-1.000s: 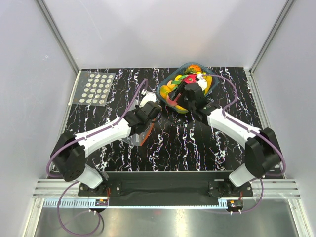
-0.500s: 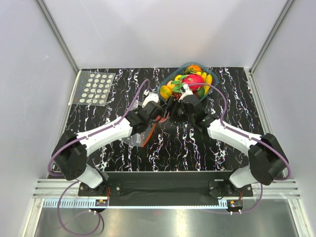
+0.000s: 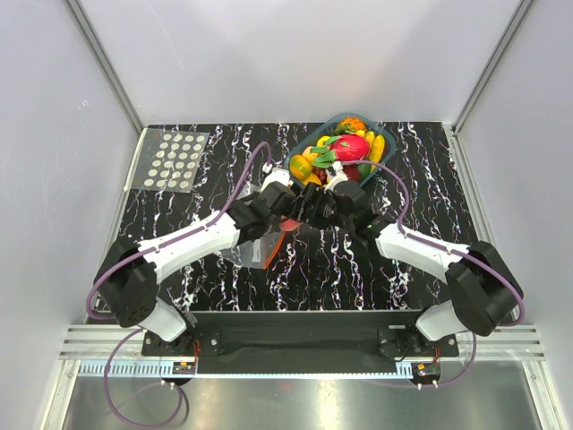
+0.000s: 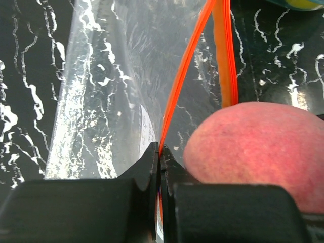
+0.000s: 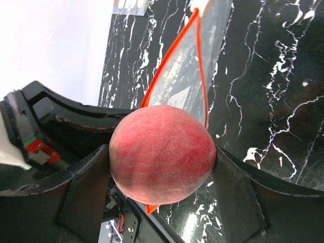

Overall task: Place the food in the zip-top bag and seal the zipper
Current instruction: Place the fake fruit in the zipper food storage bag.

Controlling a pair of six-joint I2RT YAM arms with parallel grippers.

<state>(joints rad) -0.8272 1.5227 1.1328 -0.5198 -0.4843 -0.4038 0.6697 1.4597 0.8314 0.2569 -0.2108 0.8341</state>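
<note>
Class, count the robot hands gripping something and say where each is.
2. The left hand pinches the bag's zipper; the right hand holds a pink-red fruit at the bag mouth.

Bright, even light from above fills the white booth, and shadows on the black marbled table [image 3: 340, 269] are soft and faint. In the left wrist view, white glare streaks the clear zip-top bag [image 4: 106, 101]. The left gripper's fingers [image 4: 76, 212] blur at the bottom edge. The pink-red toy fruit [image 5: 162, 154] looks slightly soft.
</note>
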